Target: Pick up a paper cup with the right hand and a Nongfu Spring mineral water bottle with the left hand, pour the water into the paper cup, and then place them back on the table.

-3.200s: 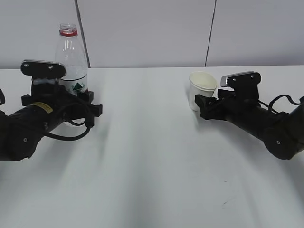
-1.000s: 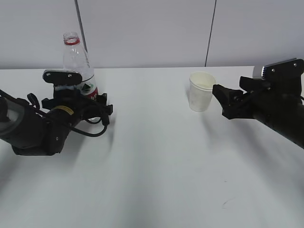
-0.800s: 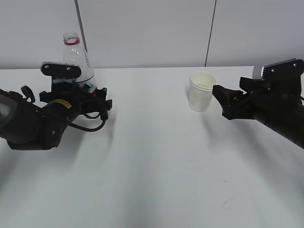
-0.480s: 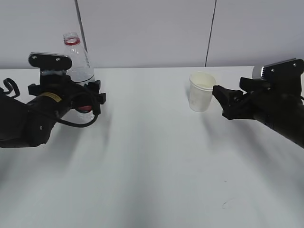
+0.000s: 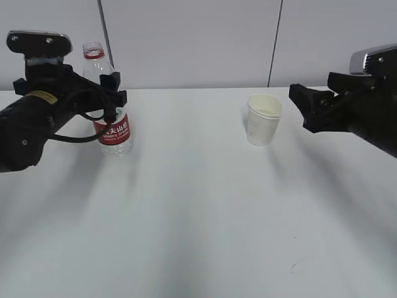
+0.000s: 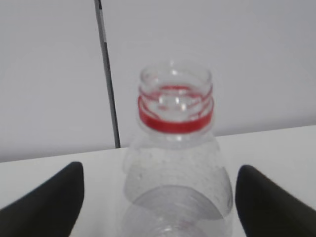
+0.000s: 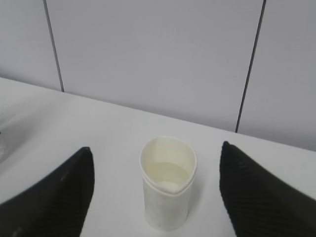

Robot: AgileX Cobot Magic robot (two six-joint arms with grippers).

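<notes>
White cup [image 5: 264,119] and bottle [image 5: 109,112] stand on the table [image 5: 205,205], both grippers [image 5: 111,87] [image 5: 304,105] spread empty; judging by this, only parking the arms remains.

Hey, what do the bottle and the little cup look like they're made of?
The bottle looks like clear, glossy plastic: you see through it, with a printed red label. The cup looks like matte white paper, with a rolled rim and slightly dented mouth.
</notes>
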